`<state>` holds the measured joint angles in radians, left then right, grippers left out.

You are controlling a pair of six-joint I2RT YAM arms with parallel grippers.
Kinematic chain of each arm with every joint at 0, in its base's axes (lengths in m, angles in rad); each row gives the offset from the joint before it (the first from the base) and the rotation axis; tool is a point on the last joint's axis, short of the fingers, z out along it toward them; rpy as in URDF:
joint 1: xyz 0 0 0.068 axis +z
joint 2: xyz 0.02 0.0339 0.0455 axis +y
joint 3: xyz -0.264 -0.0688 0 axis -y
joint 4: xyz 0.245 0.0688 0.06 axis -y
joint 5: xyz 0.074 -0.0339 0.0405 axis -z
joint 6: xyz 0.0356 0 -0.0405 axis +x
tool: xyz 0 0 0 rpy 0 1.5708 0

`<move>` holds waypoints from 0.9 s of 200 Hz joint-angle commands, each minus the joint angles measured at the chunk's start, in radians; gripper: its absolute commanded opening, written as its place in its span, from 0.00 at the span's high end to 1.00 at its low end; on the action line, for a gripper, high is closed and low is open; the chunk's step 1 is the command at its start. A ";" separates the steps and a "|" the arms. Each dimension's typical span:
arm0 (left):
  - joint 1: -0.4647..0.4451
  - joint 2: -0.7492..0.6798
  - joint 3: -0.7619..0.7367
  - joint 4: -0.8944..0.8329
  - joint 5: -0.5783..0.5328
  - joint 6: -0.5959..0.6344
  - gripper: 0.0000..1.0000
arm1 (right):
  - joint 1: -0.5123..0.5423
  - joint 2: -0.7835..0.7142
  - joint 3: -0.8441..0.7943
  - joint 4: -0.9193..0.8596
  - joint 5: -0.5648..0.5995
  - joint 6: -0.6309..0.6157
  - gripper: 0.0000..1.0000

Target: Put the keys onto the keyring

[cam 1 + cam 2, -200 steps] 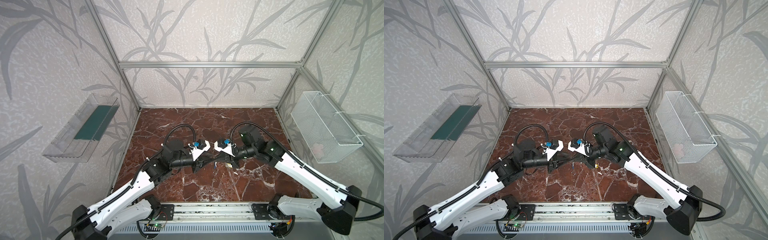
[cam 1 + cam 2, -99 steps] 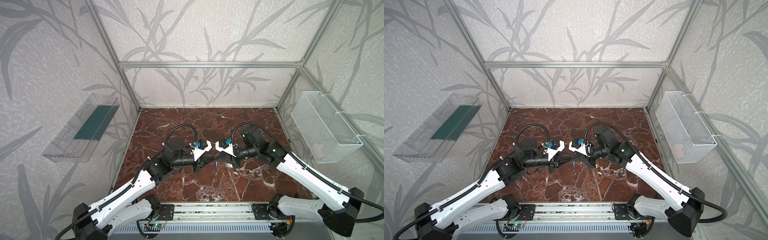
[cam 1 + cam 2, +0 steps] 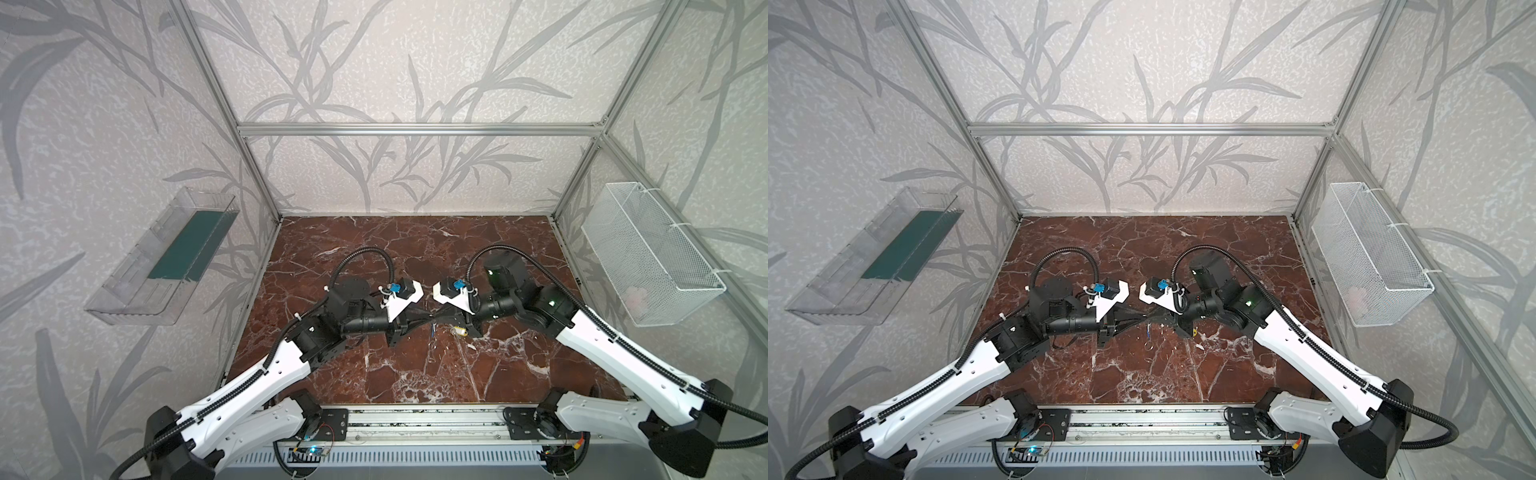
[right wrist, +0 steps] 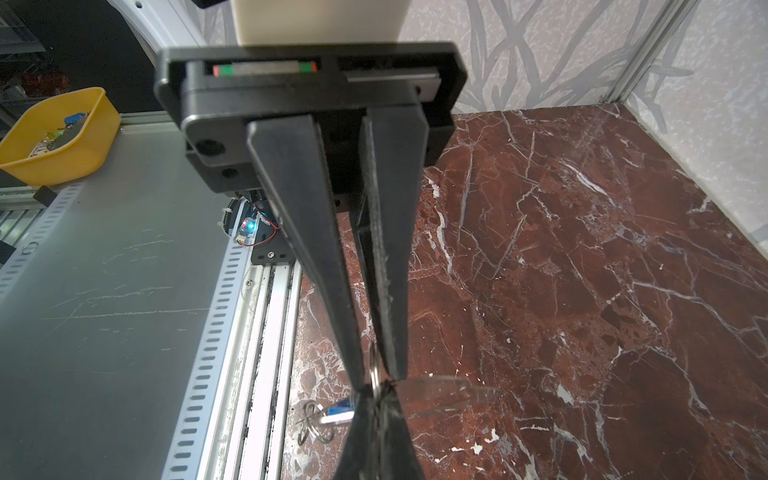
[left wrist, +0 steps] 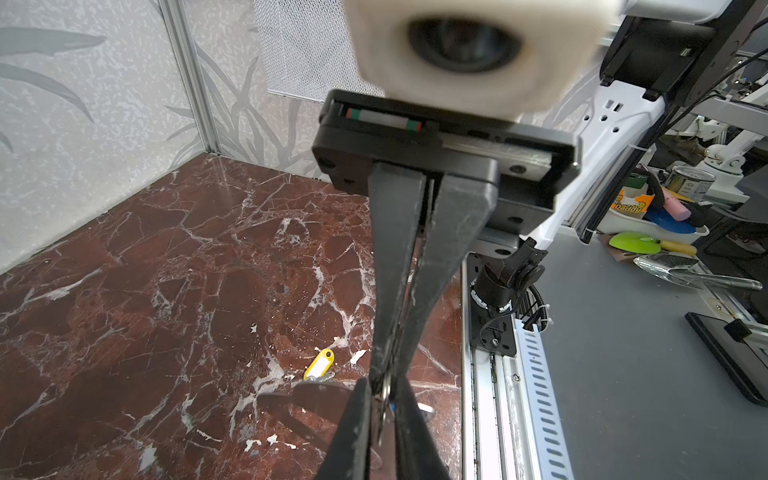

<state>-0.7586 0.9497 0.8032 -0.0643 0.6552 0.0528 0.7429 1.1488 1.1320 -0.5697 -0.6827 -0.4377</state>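
In both top views my left gripper [image 3: 427, 321] and right gripper [image 3: 437, 319] met tip to tip over the marble floor [image 3: 415, 249]. The blue key [image 3: 432, 330] sat just beneath, and the yellow key [image 3: 457, 331] lay nearby. In the left wrist view, my left jaws were nearly closed, pinching the keyring [image 5: 384, 405] (a thin metal loop). In the right wrist view, my right jaws were clamped on it too.

White arms [image 3: 266, 374], black, seemingly plastic joints [image 3: 320, 340]
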 commanded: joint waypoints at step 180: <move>-0.005 0.076 -0.304 0.770 -0.292 -0.317 1.00 | 0.007 -0.150 -0.342 0.603 0.379 0.425 0.73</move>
<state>-0.7631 1.0183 0.4988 0.4973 0.4068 -0.2039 0.7452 1.0130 0.8360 -0.1585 -0.4126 -0.1513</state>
